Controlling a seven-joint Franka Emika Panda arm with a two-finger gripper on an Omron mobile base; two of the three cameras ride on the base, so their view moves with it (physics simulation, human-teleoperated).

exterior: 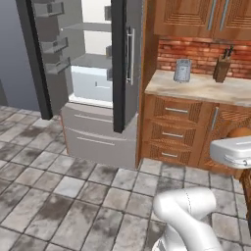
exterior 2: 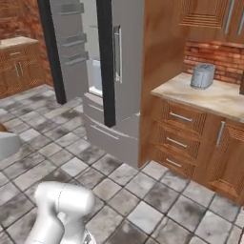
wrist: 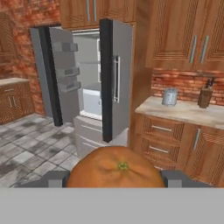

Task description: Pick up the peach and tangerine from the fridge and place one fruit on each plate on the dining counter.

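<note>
The tangerine sits right in front of the hand camera, an orange globe with its green stem scar facing out, pinched between the two grey fingertips of the gripper, which is closed on it from either side. Beyond it stands the fridge, well apart, left door swung wide, white interior and grey shelves showing, bottom drawers shut. To its right a counter carries a toaster and a knife block under a brick wall.

In the left base view the arm is folded low and close to the base, the fridge ahead.

Risks, as I judge them: the fruit is round and smooth, held only at two small contact patches, so a sharp swing or a jolt while driving could roll it out of the grip. The open fridge door juts into the floor space and could be clipped in turning. I cannot see the peach inside the fridge from here, nor the plates, so which plate is free is unknown
</note>
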